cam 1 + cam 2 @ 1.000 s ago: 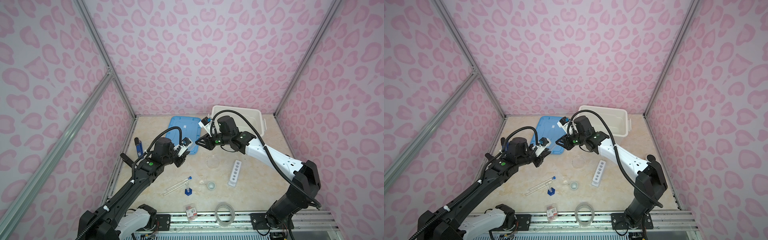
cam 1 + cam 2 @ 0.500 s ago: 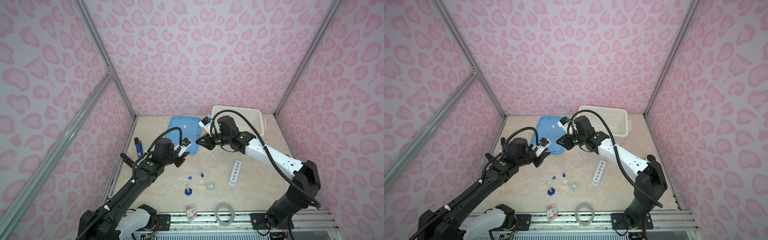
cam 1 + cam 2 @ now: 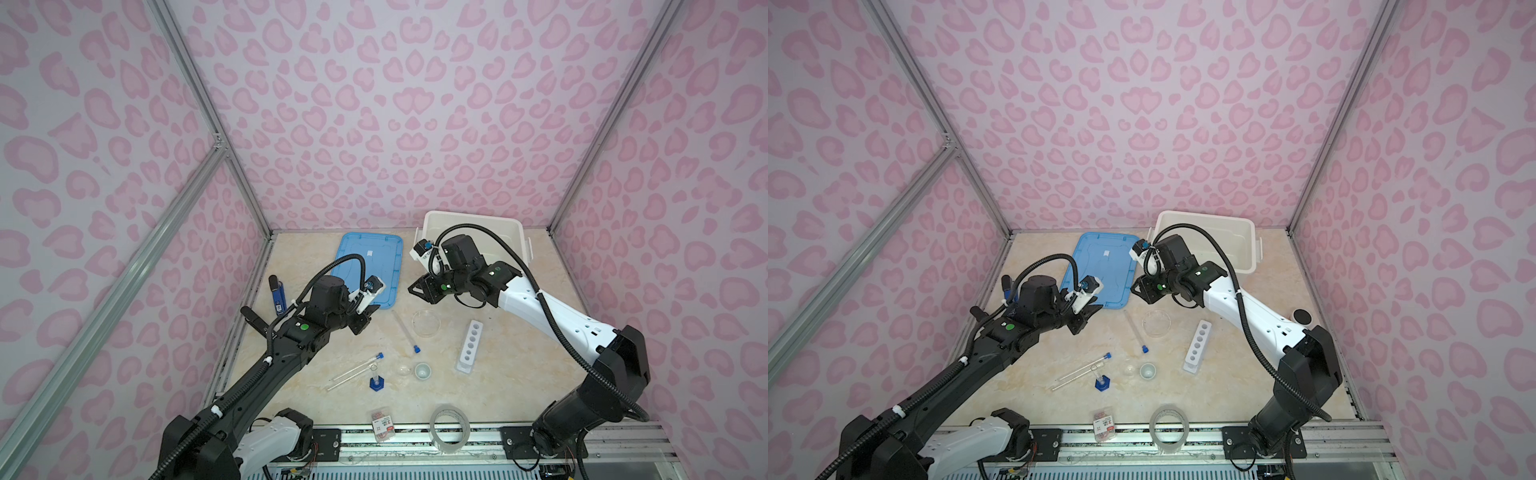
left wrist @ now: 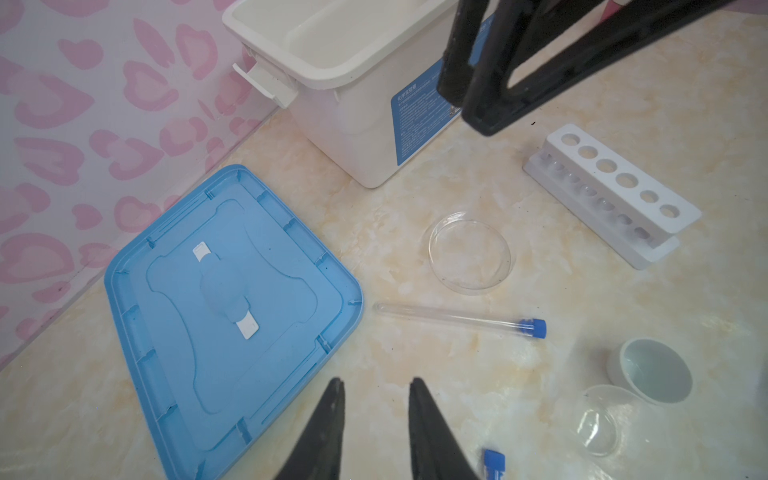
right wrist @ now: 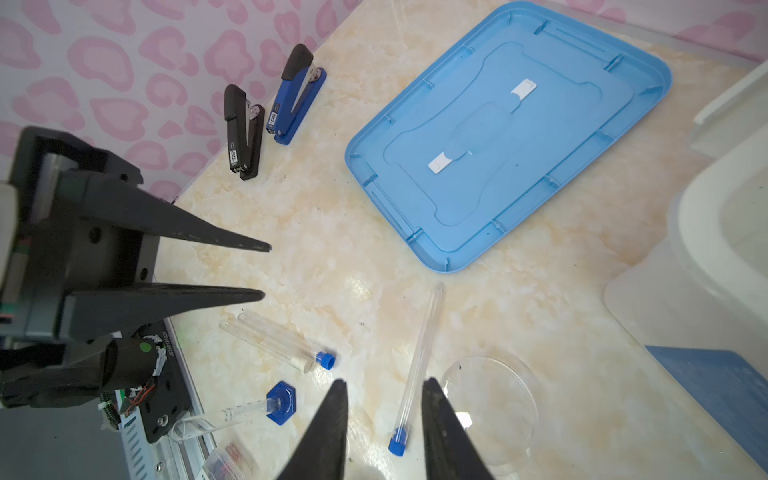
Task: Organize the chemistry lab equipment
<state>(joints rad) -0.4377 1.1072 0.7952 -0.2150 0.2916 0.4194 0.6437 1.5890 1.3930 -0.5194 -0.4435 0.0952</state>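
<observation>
**Top views:** left gripper (image 3: 368, 320) hangs off the near corner of the blue lid (image 3: 370, 266). Right gripper (image 3: 417, 291) hangs off the lid's right edge, in front of the white bin (image 3: 511, 230). Both are raised off the desk (image 3: 498, 386), fingers a narrow gap apart, gripping nothing. One test tube (image 3: 405, 330) lies flat on the desk between the two grippers, touching neither, just beside the petri dish (image 3: 427, 323). The rack (image 3: 470, 346) sits right of the dish. Nearer the front edge: tube pair (image 3: 355, 371), blue-based cylinder (image 3: 376, 380), glass dish (image 3: 403, 370), white cup (image 3: 422, 370). Same layout in both top views: test tube (image 3: 1136, 330), rack (image 3: 1198, 345), bin (image 3: 1237, 237).

**Left wrist:** fingers (image 4: 328, 419) narrowly apart, only desk in the gap. The test tube (image 4: 457, 318) lies crosswise beyond the tips, well apart from them. The petri dish (image 4: 469, 253) is past it, with only desk showing through. The rack (image 4: 615, 183) shows six holes through to its base. The visible part of the bin (image 4: 353, 124) interior is plain white. The cup (image 4: 652, 374) shows a pale inside.

**Right wrist:** fingers (image 5: 328, 424) narrowly apart. The test tube's (image 5: 419, 357) capped end shows through the gap, lying on the desk below, not pinched. The petri dish (image 5: 490, 407) is just beside it. The left gripper (image 5: 266, 272) points in above the tube pair (image 5: 282, 340).
</observation>
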